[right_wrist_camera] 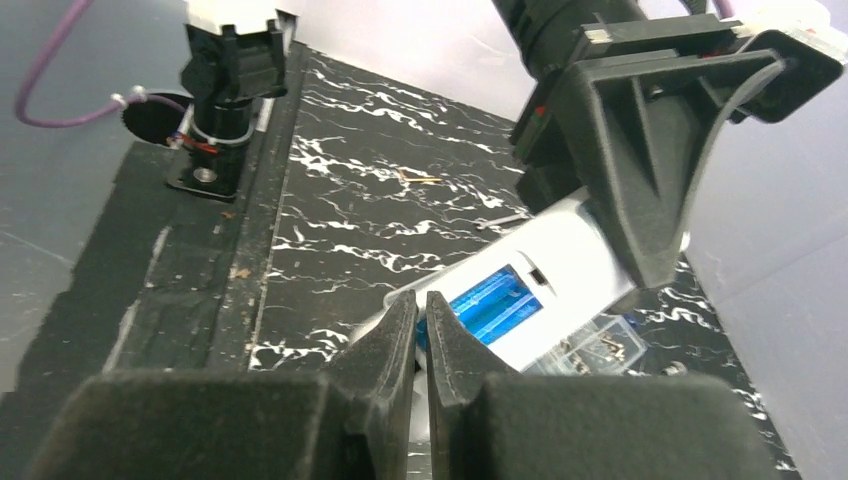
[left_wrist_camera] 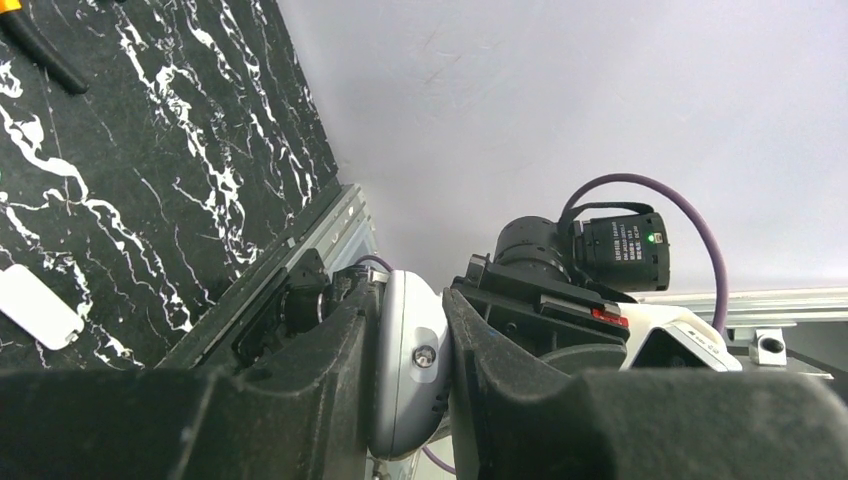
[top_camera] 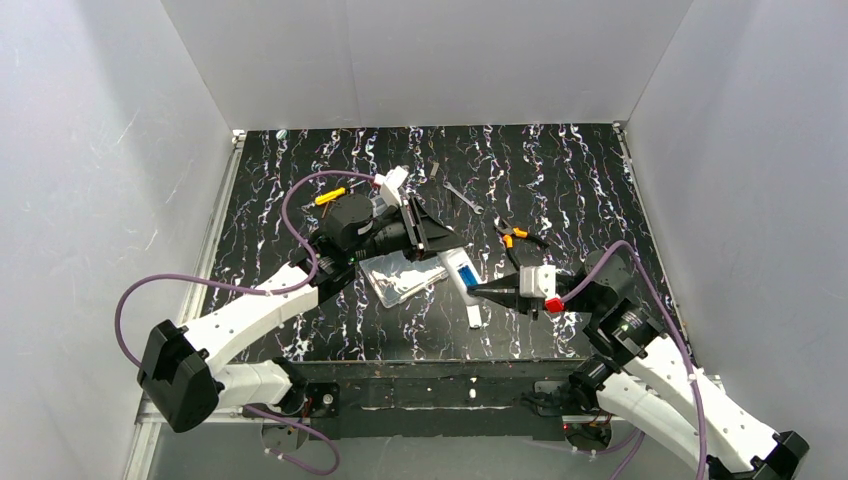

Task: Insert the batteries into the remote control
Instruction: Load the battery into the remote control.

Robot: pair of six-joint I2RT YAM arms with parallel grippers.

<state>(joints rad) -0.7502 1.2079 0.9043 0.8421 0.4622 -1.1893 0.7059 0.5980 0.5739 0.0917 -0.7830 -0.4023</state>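
The white remote control (top_camera: 453,266) is held off the table by my left gripper (top_camera: 438,240), which is shut on its one end. In the left wrist view the fingers (left_wrist_camera: 330,370) clamp the remote's rounded end (left_wrist_camera: 405,365). Two blue batteries (right_wrist_camera: 497,300) lie side by side in the recess on the back of the remote (right_wrist_camera: 570,255); they show as a blue patch in the top view (top_camera: 466,273). My right gripper (right_wrist_camera: 422,312) is shut, its tips right at the near end of the batteries; in the top view it (top_camera: 478,291) meets the remote's lower end.
A clear compartment box (top_camera: 398,278) lies under the remote. A small white cover piece (top_camera: 474,317) lies just in front. Orange-handled pliers (top_camera: 518,238), a yellow-handled screwdriver (top_camera: 330,196) and a thin metal tool (top_camera: 463,197) lie farther back.
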